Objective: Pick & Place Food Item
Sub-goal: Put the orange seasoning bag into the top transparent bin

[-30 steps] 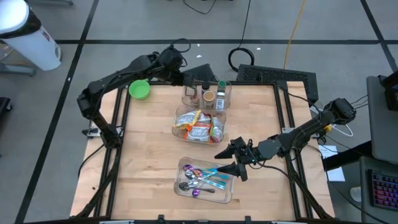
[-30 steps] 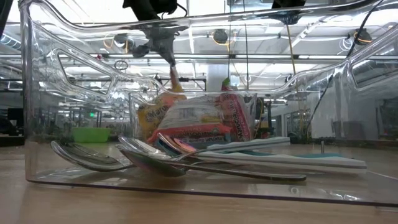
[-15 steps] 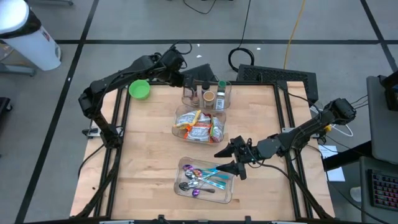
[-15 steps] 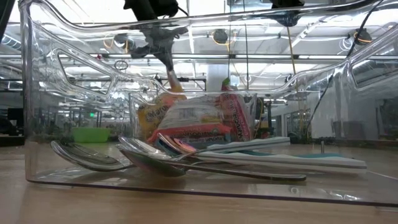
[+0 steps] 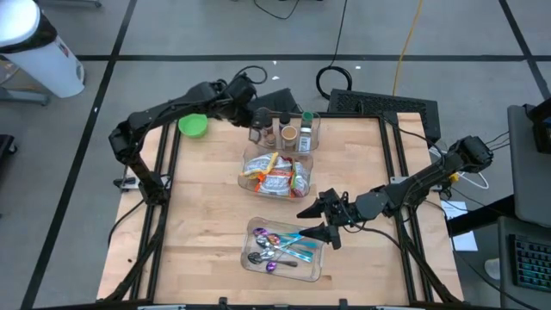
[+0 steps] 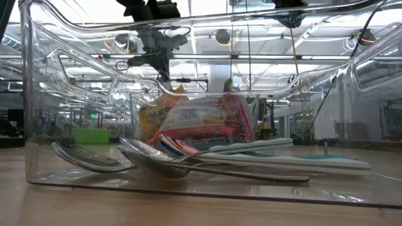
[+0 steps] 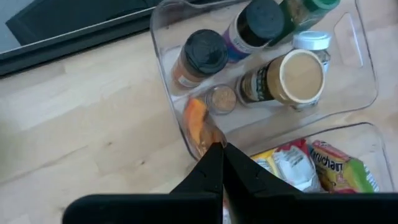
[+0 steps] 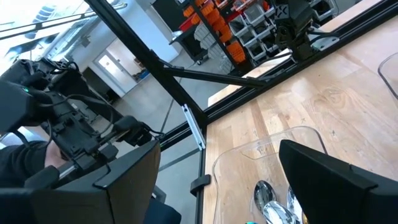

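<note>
Left fingers (image 7: 219,163) pinching orange packet (image 7: 198,127), over spice bin (image 7: 171,93)

A grey floor (image 5: 172,26) is spreading around the wooden table (image 5: 207,215), with dark lines (image 5: 112,69) crossing it in a grid. At ten o'clock from the table a white cylinder (image 5: 43,47) is standing on the floor. At twelve o'clock black cables (image 5: 331,79) are coiling on the floor, and a yellow cable (image 5: 405,43) is running away at one o'clock. At three o'clock a keyboard (image 5: 529,263) is peeking in at the edge. Beyond the table, ceiling lights (image 6: 221,36) are glowing over a large hall, and shelves with orange bins (image 8: 214,18) are standing further off.
</note>
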Controlling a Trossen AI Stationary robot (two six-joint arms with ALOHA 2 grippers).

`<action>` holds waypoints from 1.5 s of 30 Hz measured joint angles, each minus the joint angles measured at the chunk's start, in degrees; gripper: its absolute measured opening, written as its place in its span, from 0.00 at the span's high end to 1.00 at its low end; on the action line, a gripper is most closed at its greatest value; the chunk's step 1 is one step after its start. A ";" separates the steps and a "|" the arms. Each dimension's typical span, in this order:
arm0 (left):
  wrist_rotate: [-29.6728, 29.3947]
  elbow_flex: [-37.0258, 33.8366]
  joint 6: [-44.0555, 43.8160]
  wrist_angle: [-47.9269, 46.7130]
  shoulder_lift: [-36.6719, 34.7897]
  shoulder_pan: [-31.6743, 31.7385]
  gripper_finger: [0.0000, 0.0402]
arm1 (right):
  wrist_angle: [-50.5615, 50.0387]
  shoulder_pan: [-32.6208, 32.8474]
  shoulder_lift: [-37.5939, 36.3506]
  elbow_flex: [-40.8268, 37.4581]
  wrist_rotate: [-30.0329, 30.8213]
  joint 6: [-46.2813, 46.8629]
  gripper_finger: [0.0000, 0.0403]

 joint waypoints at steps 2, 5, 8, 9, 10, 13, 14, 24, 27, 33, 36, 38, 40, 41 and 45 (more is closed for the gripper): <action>0.02 -0.29 -0.02 0.24 0.00 -0.04 1.00 | 0.00 0.00 0.00 0.00 0.04 -0.01 0.21; 0.02 -0.36 -0.07 0.73 0.00 -0.03 1.00 | 0.00 -0.33 0.00 0.00 0.02 0.01 0.21; 0.10 -0.36 -0.21 1.56 0.00 -0.02 1.00 | 0.00 -0.89 0.00 0.00 0.02 0.03 0.21; 0.41 -0.36 -0.22 2.02 0.00 -0.02 1.00 | 0.00 -1.10 0.00 0.00 -0.01 0.04 0.21; 0.48 -0.36 -0.22 2.57 0.00 -0.04 1.00 | 0.01 -1.22 0.00 0.00 -0.02 0.13 0.21; 0.44 -0.36 -0.92 3.21 0.00 -0.04 1.00 | 0.02 -1.57 0.00 0.00 -0.04 0.16 0.21; 0.44 -0.36 -0.92 3.21 0.00 -0.04 1.00 | 0.02 -1.57 0.00 0.00 -0.04 0.16 0.21; 0.98 -0.38 -1.29 2.95 2.68 -0.80 1.00 | 0.04 -1.57 0.00 0.00 -0.11 0.18 0.21; 1.40 -0.38 -1.41 3.32 4.38 -1.61 1.00 | 0.04 -1.55 0.00 0.00 -0.11 0.18 0.21; 1.44 -0.38 -1.31 3.65 6.64 -2.32 1.00 | 0.05 -1.55 0.00 0.00 -0.13 0.18 0.21; 1.53 -0.38 -1.51 3.57 7.13 -2.29 1.00 | 0.04 -1.55 0.00 0.00 -0.13 0.18 0.21; 1.53 -0.38 -1.53 3.58 7.46 -2.31 1.00 | 0.05 -1.55 0.00 0.00 -0.13 0.18 0.21; 1.55 -0.38 -1.53 3.52 7.63 -2.16 0.99 | 0.04 -1.55 0.00 0.00 -0.13 0.18 0.21; 1.51 -0.38 -1.55 3.50 7.63 -2.14 0.99 | 0.04 -1.55 0.00 0.00 -0.15 0.18 0.21; 0.52 -0.38 -2.23 3.48 7.63 -2.14 0.98 | 0.04 -1.55 0.00 0.00 -0.15 0.18 0.21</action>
